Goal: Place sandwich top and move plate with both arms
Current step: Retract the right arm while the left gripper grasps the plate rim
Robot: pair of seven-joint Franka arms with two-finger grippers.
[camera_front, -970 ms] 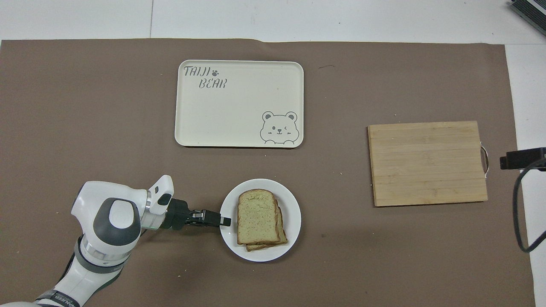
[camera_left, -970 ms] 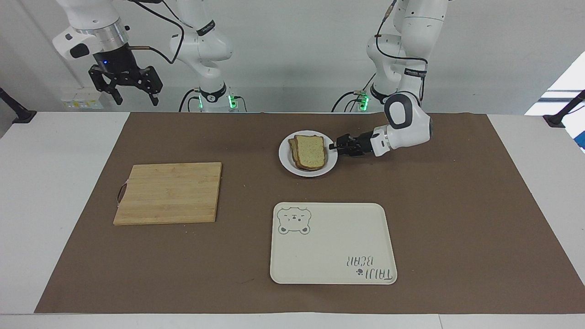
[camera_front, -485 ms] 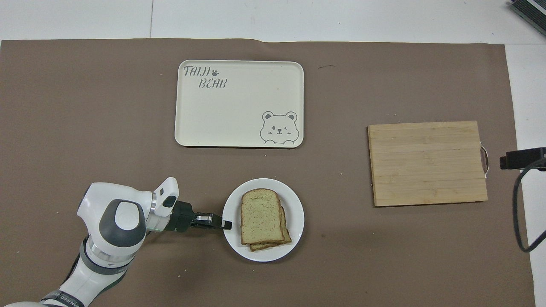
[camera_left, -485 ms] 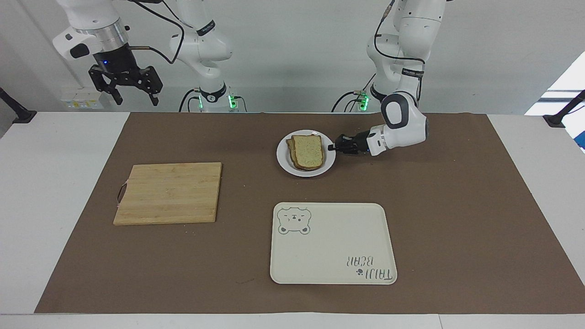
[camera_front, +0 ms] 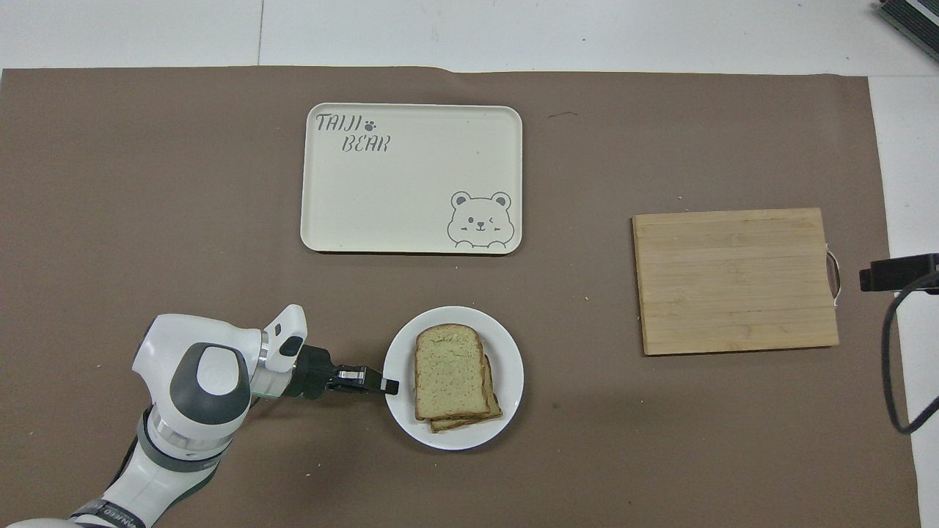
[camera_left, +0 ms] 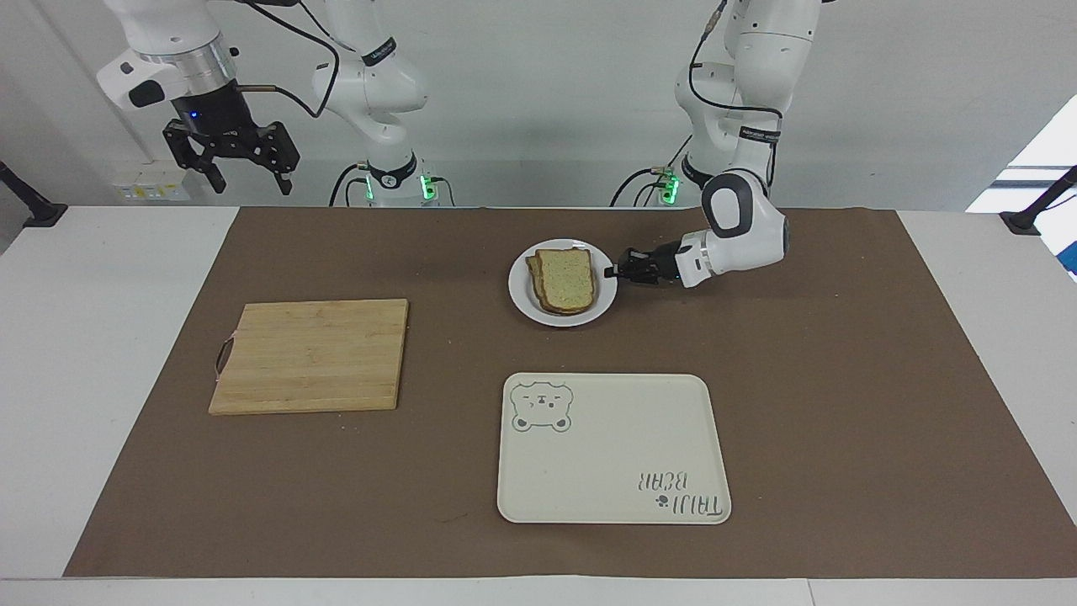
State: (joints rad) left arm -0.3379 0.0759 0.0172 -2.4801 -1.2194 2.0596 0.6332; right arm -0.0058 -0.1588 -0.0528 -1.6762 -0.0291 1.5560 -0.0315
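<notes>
The small white plate (camera_left: 526, 305) sits on the brown mat, nearer to the robots than the tray. The sandwich top (camera_left: 569, 278), a plain tan slice, lies on another slice on the plate. In the overhead view the sandwich top (camera_front: 449, 371) covers most of the lower slice on the plate (camera_front: 508, 358). My left gripper (camera_left: 609, 273) lies low and level, shut on the plate's rim at the left arm's end; it also shows in the overhead view (camera_front: 393, 385). My right gripper (camera_left: 252, 181) waits open, raised high above the right arm's end of the table.
A cream tray with a bear drawing (camera_left: 614, 450) lies farther from the robots than the plate. A wooden cutting board (camera_left: 310, 355) lies toward the right arm's end. The brown mat (camera_left: 841, 404) covers most of the table.
My left gripper has pushed the plate with the bread a little toward the right arm's end. The right arm has not moved.
</notes>
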